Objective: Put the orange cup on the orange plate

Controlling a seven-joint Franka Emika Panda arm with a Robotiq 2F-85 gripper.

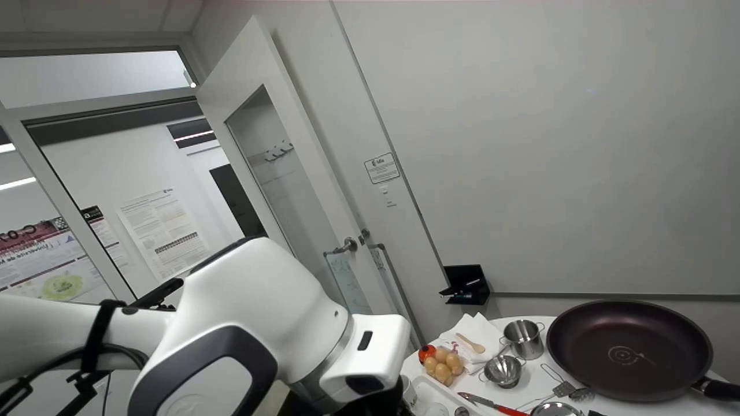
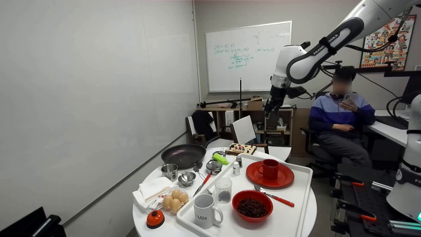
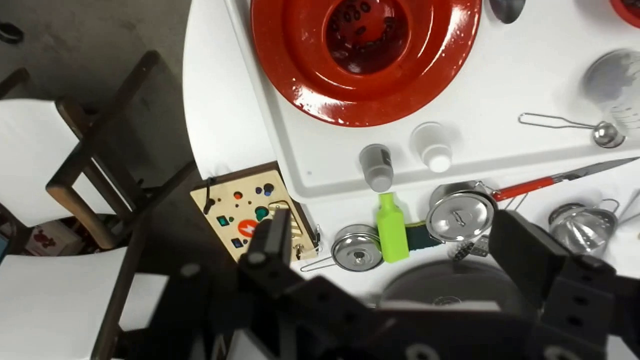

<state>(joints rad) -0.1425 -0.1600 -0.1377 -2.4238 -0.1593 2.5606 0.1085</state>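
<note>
The orange cup (image 2: 270,169), red-looking, stands upright on the orange plate (image 2: 286,180), also red-looking, at the back of a white tray in an exterior view. Its handle points left there. In the wrist view the plate (image 3: 285,65) is at the top, with the cup's round dark inside (image 3: 367,37) over its middle; small dark bits show in it. My gripper (image 2: 270,110) hangs high above the table's far end. In the wrist view its fingers (image 3: 397,240) are wide apart with nothing held between them. Cup, plate and fingertips do not show in the remaining exterior view.
The white tray (image 2: 297,210) also holds a red bowl (image 2: 252,205) of dark beans, a mug (image 2: 204,212), a glass jar (image 2: 223,190), small bottles and a spoon. A frying pan (image 2: 184,156), a green bottle (image 3: 392,230), small pots and a knife lie beside the tray.
</note>
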